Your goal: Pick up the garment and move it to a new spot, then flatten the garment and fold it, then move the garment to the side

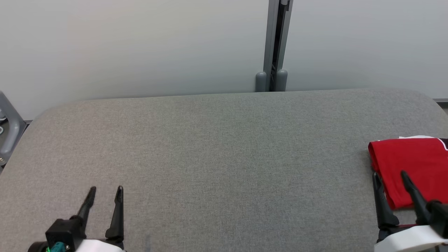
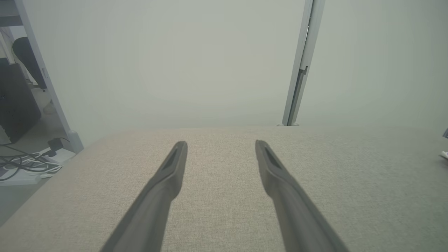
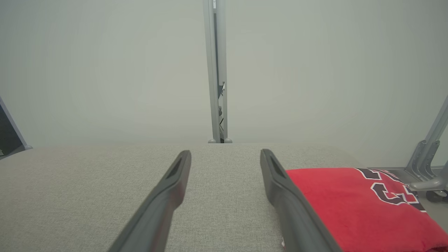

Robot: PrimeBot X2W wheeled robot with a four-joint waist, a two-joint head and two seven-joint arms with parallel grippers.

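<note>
The garment [image 1: 414,164] is red with dark and white lettering, folded into a compact rectangle at the right edge of the grey table [image 1: 217,154]. My right gripper [image 1: 389,176] stands open at the garment's near left corner, one finger over the red cloth and one beside it, nothing between them. In the right wrist view the garment [image 3: 353,206] lies just right of the open right gripper [image 3: 225,154]. My left gripper [image 1: 106,189] is open over bare fabric at the near left, far from the garment; the left wrist view shows the left gripper [image 2: 221,143] with empty fingers.
A pale partition wall with a grey metal post [image 1: 276,45] runs behind the table. Grey frame legs [image 3: 428,161] stand off the table's right end, and cables with a power strip [image 2: 31,162] lie on the floor past its left end.
</note>
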